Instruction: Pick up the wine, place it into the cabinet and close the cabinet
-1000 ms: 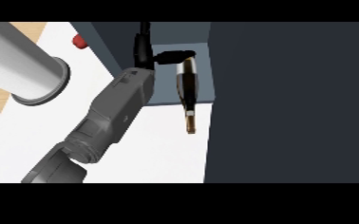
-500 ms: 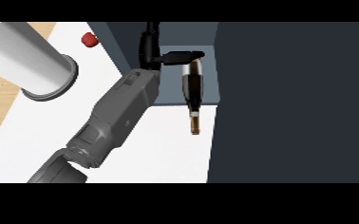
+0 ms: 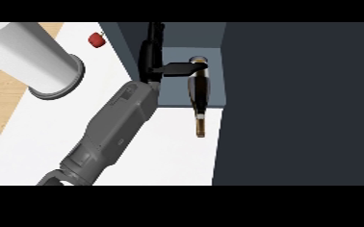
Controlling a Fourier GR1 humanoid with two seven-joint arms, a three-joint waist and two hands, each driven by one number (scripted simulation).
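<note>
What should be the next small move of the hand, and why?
Probably push the wine bottle a little deeper into the cabinet. The hand no longer holds it, but the neck sticks out past the cabinet's front edge, so the door could not close.

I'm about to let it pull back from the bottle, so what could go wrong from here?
1. The wine bottle lies tilted with its neck sticking out past the cabinet shelf's front edge; left like this, it may tip or roll out.
2. With the neck protruding, the door probably could not close.
3. The hand reaches the bottle only with its thumb and fingers near the base, so pulling back may drag the bottle along.
</note>
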